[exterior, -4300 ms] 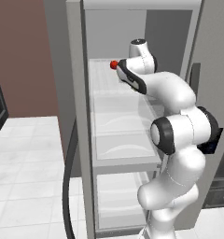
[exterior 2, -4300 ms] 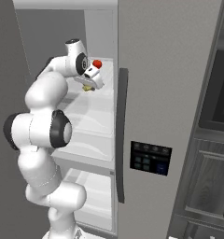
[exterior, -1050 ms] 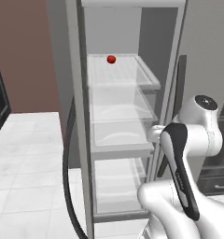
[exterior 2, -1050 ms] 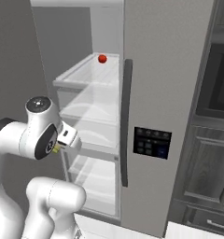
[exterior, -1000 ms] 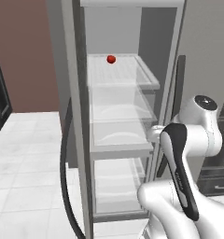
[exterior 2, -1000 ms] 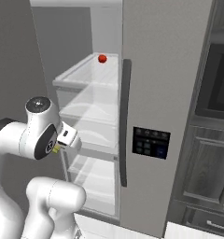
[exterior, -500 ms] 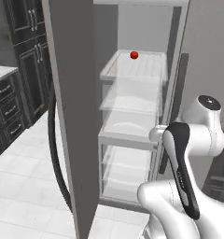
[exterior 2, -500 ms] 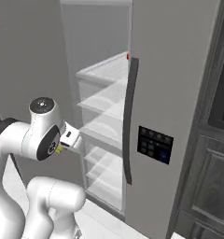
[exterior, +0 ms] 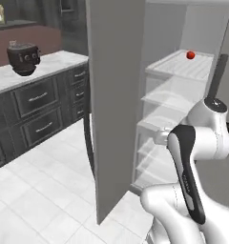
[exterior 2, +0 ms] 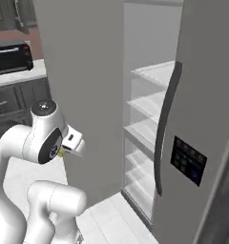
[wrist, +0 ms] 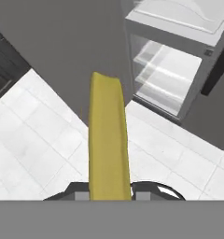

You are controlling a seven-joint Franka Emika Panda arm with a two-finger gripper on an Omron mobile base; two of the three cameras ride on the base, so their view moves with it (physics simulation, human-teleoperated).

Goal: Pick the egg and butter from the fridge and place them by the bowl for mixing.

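Note:
My gripper [wrist: 109, 196] is shut on the butter [wrist: 108, 144], a yellow stick that points away from the hand over the white tiled floor. From the right base view the gripper [exterior 2: 64, 151] is tucked close to the arm's shoulder, and a bit of the butter [exterior 2: 60, 154] peeks out under it. The fridge [exterior: 178, 95] stands open, its grey door [exterior: 116, 95] swung out towards me, and its translucent shelves [exterior 2: 150, 102] are in sight. The egg, a red ball [exterior: 190, 55], sits on the top shelf. The bowl is in view on the counter.
A dark cabinet run with a pale marble counter [exterior: 45, 64] stands to the left and carries a rounded black toaster [exterior: 23, 58]. A black toaster oven [exterior 2: 11, 57] sits on the counter too. The fridge's closed right door bears a long dark handle [exterior 2: 165, 128] and a button panel [exterior 2: 187, 159].
The arm has pulled back from the top shelf with the butter. The base has turned left, so the fridge slid right in the views and the counter with the toaster came in.

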